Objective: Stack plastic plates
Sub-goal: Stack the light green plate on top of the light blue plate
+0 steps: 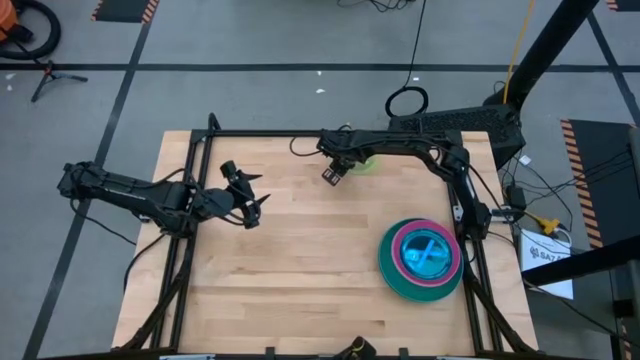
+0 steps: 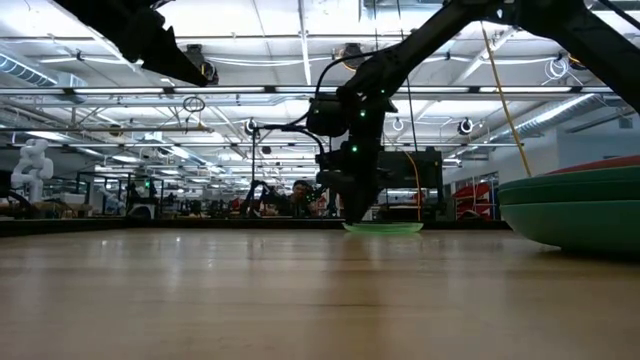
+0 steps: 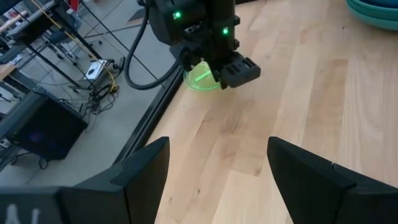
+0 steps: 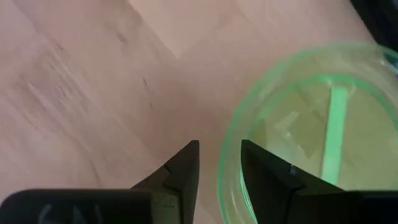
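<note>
A small lime plate [image 1: 365,163] lies flat on the table near the far edge; it also shows in the low view [image 2: 383,228] and the left wrist view [image 3: 200,78]. My right gripper [image 4: 219,168] is down at the lime plate's [image 4: 311,124] rim, open by a narrow gap, with one finger inside the rim and one outside. A stack of plates [image 1: 422,258], teal below, magenta and blue on top, sits by the right edge. My left gripper [image 3: 217,168] hovers open over the table's left part [image 1: 255,200], holding nothing. My right gripper comes from above, pointing down, at the lime plate's rim [image 4: 231,180]. One finger stands inside the rim and one outside. I cannot tell whether either finger touches it. The plate lies flat on the table.
The stack's teal edge [image 2: 575,205] fills the low view's right side. A black frame rail [image 1: 270,133] runs along the table's far edge, close to the lime plate. Bare wood [image 1: 300,260] lies between the two arms and toward the near edge. Cables lie on the floor beyond.
</note>
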{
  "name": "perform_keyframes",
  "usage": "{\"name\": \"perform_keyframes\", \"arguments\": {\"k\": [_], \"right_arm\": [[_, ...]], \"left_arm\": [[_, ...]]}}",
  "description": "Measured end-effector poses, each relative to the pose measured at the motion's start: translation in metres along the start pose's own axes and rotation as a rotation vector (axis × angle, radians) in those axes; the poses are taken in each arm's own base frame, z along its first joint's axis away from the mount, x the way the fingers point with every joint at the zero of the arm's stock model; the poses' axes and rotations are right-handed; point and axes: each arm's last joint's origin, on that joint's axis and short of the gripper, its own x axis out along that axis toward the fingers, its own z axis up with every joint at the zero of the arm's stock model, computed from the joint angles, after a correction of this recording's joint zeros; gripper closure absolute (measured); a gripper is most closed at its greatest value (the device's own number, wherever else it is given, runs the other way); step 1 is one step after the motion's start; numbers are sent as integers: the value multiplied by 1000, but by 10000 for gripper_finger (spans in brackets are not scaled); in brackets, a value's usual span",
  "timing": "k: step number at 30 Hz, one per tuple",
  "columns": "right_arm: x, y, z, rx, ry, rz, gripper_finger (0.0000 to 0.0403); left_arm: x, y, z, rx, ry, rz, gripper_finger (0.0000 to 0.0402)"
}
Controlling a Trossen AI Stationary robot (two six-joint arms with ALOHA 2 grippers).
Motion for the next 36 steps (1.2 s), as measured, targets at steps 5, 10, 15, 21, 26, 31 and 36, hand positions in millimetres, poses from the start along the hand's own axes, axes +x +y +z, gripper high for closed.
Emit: {"name": "perform_keyframes", "arguments": {"k": [5,10,15,21,26,31,36], "right_arm": [[15,2,0,-4,3,-17,289],[22,3,-1,-29,11,-52,295],[20,4,-1,-30,7,-52,327],[10,4,-2,-35,1,-51,375],[-7,8,-3,-51,-16,-43,399],[-31,14,-6,-72,-35,-32,398],[-69,22,-17,-119,-38,-23,400]], "left_arm": [[0,0,0,0,0,0,126],[0,0,0,1,1,0,126],[0,0,0,4,1,0,126],[0,0,0,4,1,0,126],[0,0,0,1,-1,-1,126],[0,0,0,-4,-1,-1,126],[0,0,0,-4,-1,-1,126]]}}
